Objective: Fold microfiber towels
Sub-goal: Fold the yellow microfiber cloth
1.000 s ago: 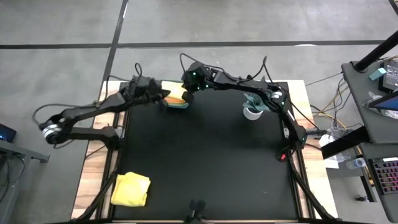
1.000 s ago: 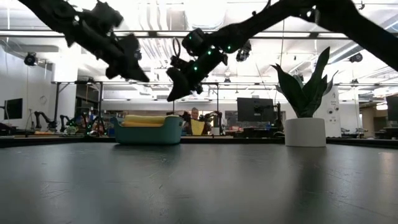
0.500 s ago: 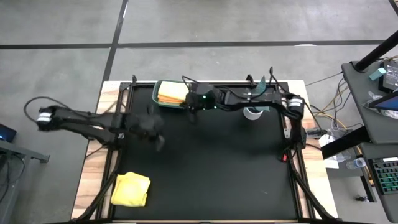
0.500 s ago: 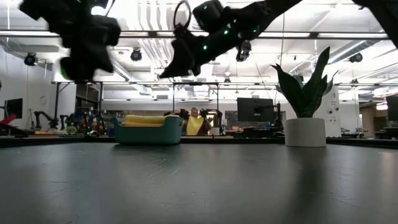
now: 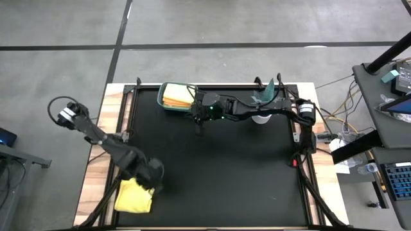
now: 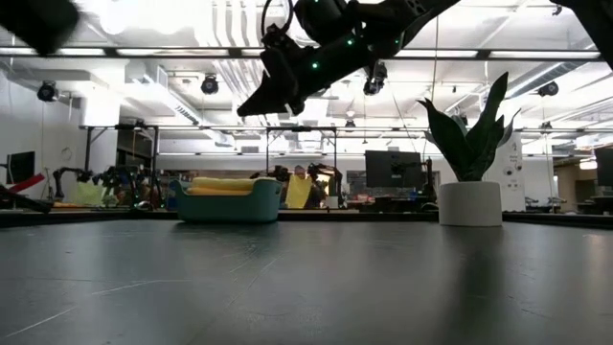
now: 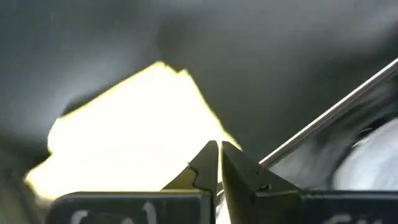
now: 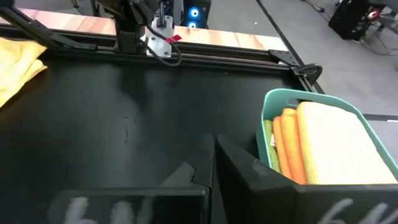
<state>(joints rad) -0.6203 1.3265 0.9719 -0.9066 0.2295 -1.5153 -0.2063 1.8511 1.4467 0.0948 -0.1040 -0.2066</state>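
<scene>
Black counter [image 5: 218,173] under two dark arms, teal bin [image 5: 168,106] at far edge holding folded towels [image 5: 177,96] stacked flat, long axis across the bin, crumpled yellow towel [image 5: 133,197] at near-left corner, left claw [image 5: 154,176] clenched empty just above it, right claw [image 5: 198,117] clenched empty beside the bin.

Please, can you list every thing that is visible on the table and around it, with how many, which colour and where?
loose towel: one, yellow, near left corner of the mat
folded towels: several, yellow, orange, green, inside the bin
bin: one, teal, far edge
potted plant: one, green in white pot, far right
left gripper: shut, over the loose towel
right gripper: shut, raised beside the bin
</scene>
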